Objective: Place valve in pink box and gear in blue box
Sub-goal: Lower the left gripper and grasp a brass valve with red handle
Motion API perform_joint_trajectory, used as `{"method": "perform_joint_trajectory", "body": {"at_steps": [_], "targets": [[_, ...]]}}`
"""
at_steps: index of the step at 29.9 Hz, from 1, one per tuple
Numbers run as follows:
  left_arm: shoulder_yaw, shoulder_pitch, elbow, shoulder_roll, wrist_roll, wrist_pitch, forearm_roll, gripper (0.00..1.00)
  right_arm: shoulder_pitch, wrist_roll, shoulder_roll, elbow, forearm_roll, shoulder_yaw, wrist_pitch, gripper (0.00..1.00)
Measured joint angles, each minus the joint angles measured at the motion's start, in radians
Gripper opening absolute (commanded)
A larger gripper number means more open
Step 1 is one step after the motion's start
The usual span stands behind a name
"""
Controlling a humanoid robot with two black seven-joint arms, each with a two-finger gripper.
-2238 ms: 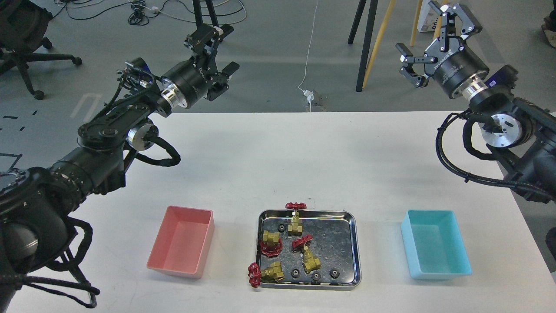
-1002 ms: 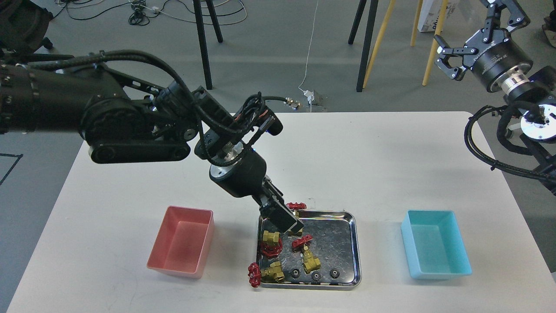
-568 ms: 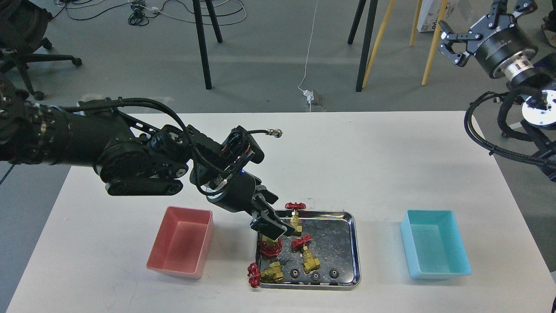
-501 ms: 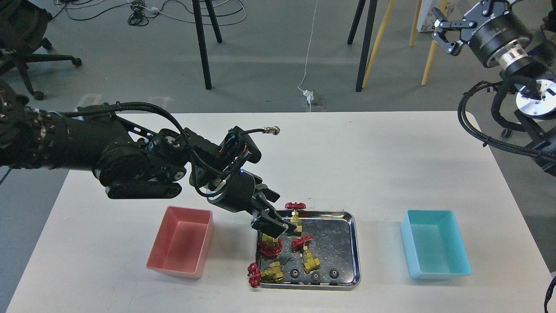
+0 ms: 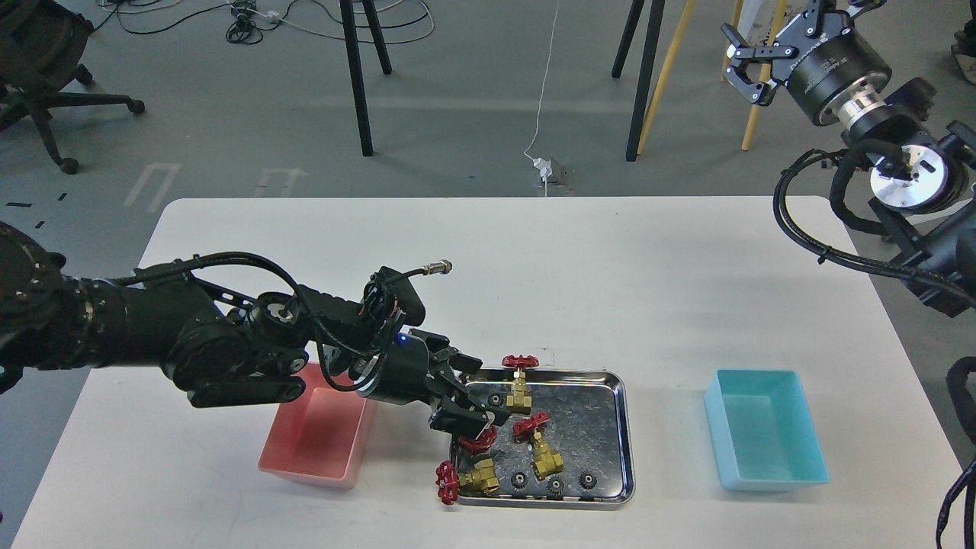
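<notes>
Left gripper point(image 5: 476, 418) reaching low into steel tray point(image 5: 619, 435), fingers straddling the valve point(image 5: 479, 440) at its left edge; grip unclear. Right gripper point(image 5: 774, 34) hanging spread, far beyond tray.

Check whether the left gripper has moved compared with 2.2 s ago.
Yes. The left gripper has come down from above the table's far edge to the steel tray's left side, beside the pink box.

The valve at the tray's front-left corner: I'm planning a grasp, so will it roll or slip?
The valve looks like rigid brass, probably heavy for its size. Its red handwheel overhangs the steel tray rim, so a nudge might tip it. Its T-shape should stop rolling.
</notes>
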Motion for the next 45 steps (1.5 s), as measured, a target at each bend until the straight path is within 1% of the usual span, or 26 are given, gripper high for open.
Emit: {"method": "perform_joint_trajectory", "body": {"at_steps": [5, 21, 27, 32, 37, 45], "targets": [[-0.02, 0.041, 0.011, 0.005, 0.0, 0.002, 0.031, 0.98, -0.004, 0.0, 0.0, 0.004, -0.001, 0.0, 0.0, 1.0], [-0.02, 0.09, 0.015, 0.016, 0.0, 0.012, 0.107, 0.81, -0.033, 0.0, 0.002, 0.013, -0.001, 0.0, 0.0, 1.0], [-0.019, 0.101, 0.055, 0.01, 0.0, 0.022, 0.132, 0.77, -0.036, 0.0, 0.002, 0.014, -0.001, 0.0, 0.0, 1.0], [-0.021, 0.118, 0.067, 0.011, 0.0, 0.032, 0.142, 0.71, -0.038, 0.0, 0.002, 0.013, -0.001, 0.0, 0.0, 1.0], [-0.021, 0.123, 0.068, 0.015, 0.0, 0.033, 0.142, 0.63, -0.04, 0.0, 0.002, 0.012, -0.001, 0.0, 0.0, 1.0], [-0.021, 0.122, 0.068, 0.018, 0.0, 0.035, 0.144, 0.38, -0.046, 0.0, 0.002, 0.012, -0.001, 0.0, 0.0, 1.0]]}}
